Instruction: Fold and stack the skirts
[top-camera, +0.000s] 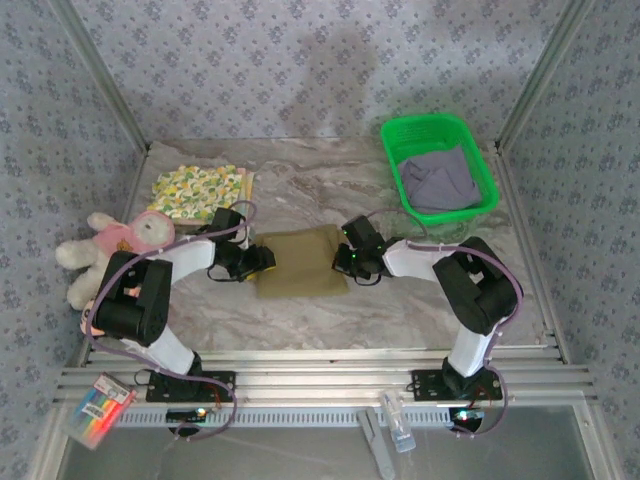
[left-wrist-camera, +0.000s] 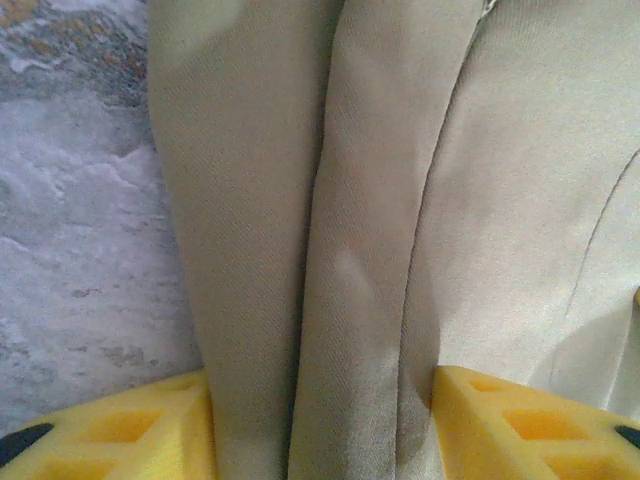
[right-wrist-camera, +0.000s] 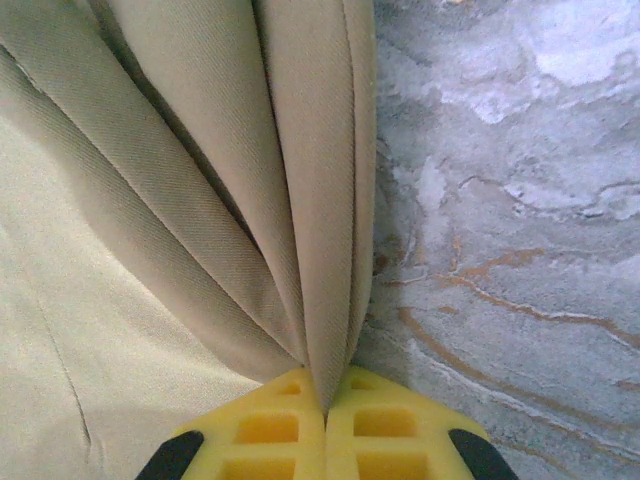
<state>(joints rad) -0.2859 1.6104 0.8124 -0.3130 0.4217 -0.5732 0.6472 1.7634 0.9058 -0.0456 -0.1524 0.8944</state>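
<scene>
Three skirts counted on the marble-patterned table (top-camera: 330, 185).

Item 1: plain, soft olive-khaki skirt (top-camera: 300, 262), lying at the table's centre as a layered rectangle between the two arms. This is the piece being worked.

Item 2: white-yellow floral skirt with green (top-camera: 198, 192), folded flat at the back left, close to item 1's back left corner.

Item 3: dark bluish-grey skirt (top-camera: 440, 182), crumpled inside the green plastic basket (top-camera: 487, 172) at the back right, not yet folded.

Left gripper (left-wrist-camera: 320, 385): at the olive-khaki skirt's left edge. Its yellow fingers (left-wrist-camera: 130, 425) stand about half apart and straddle a raised ridge of the cloth. No firm pinch is evident.

Right gripper (right-wrist-camera: 326, 385): at the skirt's right edge, fingers pressed together with the stacked cloth edges nipped between their tips.

Step in hand, as judged: securing both sides of the olive-khaki skirt, for a further fold or for carrying it to the floral one. The next move calls for the left fingers to clamp the ridge fully, then for both arms to rise evenly so the layers do not slip apart.

Other stock: pink plush toy (top-camera: 110, 245) at the left edge; clear pack of coloured markers (top-camera: 98, 408) near the left base.

Writing: none legible; any print on the marker pack is too small to read.
</scene>
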